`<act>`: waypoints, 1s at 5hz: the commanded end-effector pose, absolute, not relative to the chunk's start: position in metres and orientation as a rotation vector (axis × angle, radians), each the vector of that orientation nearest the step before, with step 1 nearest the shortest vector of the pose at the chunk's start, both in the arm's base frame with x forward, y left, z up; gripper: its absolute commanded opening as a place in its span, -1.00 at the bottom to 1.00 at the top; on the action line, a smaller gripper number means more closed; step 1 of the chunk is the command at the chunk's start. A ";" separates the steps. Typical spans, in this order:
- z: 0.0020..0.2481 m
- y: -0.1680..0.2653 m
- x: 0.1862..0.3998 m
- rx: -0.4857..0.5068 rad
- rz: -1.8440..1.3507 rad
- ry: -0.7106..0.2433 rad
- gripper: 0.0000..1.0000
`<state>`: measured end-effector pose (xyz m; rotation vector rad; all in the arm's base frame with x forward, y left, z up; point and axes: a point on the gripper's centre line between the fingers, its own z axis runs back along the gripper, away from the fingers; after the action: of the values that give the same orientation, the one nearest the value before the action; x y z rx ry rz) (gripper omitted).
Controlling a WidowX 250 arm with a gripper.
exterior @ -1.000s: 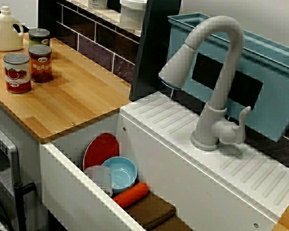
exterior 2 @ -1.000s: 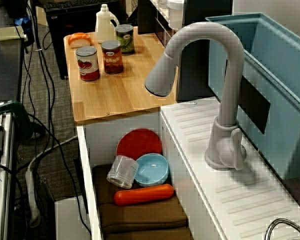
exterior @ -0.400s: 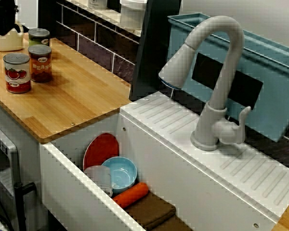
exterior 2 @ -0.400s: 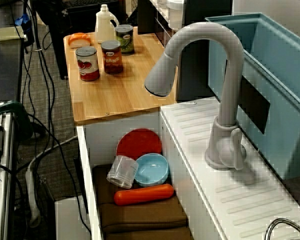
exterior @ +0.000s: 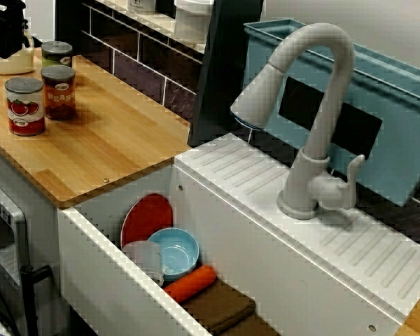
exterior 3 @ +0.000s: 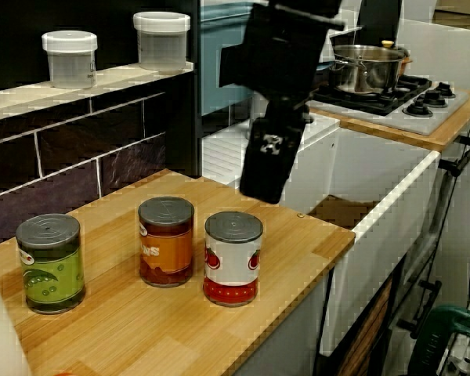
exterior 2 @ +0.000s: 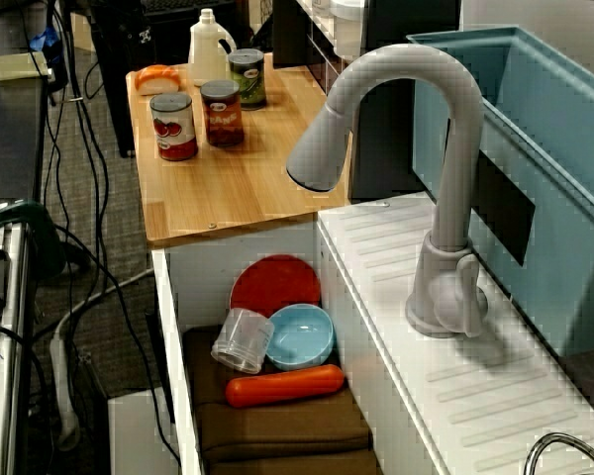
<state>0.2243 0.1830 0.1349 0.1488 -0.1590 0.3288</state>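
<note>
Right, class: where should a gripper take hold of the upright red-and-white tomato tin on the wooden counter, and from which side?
Probably from above, on the curved side just below the lid: the red-and-white tomato tin stands upright and straight-sided. Grip it front to back, since the orange-labelled tin stands close beside it.

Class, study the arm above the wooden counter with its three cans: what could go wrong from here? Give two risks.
1. The gripper hangs by the counter's outer edge, well away from the tomato can, which stands close beside the orange can; an off-centre descent onto it might tip one into the other.
2. The tomato can is nearest the counter's open edge, so a sideways nudge could push it off.
</note>
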 end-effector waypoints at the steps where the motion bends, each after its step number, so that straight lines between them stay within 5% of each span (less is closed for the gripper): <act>1: 0.151 0.216 0.224 0.091 0.111 -0.085 1.00; 3: 0.132 0.221 0.229 0.219 0.026 -0.091 1.00; 5: 0.116 0.235 0.231 0.242 0.072 -0.090 1.00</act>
<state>0.2340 0.2285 0.1049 0.2252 -0.0682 0.0559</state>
